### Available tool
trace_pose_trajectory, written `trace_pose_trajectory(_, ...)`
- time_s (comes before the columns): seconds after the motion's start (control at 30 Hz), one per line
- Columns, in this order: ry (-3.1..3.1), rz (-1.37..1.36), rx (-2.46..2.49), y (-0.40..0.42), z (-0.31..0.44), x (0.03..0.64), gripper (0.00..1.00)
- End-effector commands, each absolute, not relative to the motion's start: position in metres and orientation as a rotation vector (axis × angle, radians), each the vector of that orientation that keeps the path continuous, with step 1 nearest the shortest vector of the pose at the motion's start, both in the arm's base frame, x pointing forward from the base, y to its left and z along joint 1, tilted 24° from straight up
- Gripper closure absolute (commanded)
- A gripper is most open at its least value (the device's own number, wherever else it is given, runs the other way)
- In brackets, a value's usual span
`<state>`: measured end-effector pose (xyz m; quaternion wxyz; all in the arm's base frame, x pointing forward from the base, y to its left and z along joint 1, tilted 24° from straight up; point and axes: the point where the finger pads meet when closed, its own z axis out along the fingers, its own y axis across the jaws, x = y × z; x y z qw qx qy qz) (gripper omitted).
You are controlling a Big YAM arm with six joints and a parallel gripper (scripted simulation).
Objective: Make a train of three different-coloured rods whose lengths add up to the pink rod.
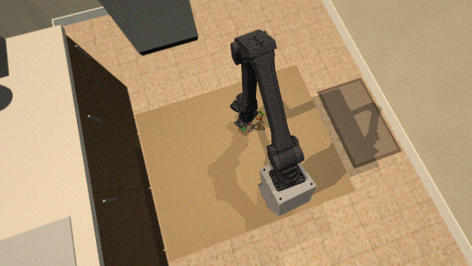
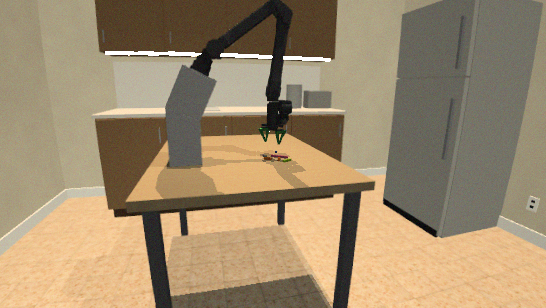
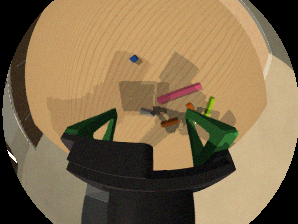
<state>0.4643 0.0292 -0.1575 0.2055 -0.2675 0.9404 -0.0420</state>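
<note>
My gripper (image 3: pixel 151 112) (image 2: pixel 272 142) is open and empty, above the table. In the wrist view a long pink rod (image 3: pixel 180 93) (image 2: pixel 280 156) lies slanting beyond the fingers. A small blue rod (image 3: pixel 134 59) (image 2: pixel 275 152) lies apart, farther off to the left. A grey rod (image 3: pixel 147 112) lies near the middle, in view between the fingertips. One orange rod (image 3: pixel 169 122) lies right of it. A second orange rod (image 3: pixel 190 106) is partly hidden by the right finger. A lime rod (image 3: pixel 210 105) (image 2: pixel 286 160) lies farther right. The rods lie separately, at differing angles.
The robot's base (image 1: pixel 287 190) (image 2: pixel 185 125) stands on the table (image 1: pixel 173 173) (image 2: pixel 240 182). Arm shadows fall across the rods. A counter (image 1: pixel 39 129) stands beyond the table's side, and a fridge (image 2: pixel 430 125) stands to the right in the exterior view.
</note>
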Motion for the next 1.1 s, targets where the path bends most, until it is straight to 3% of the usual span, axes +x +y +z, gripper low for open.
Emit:
trace_pose_trajectory(0.0, 2.549, -0.148, -0.893, 0.043, -0.141, 0.477, 0.0)
trace_pose_trajectory(1.07, 2.237, -0.306, -1.562, 0.095, -0.122, 0.505, 0.0)
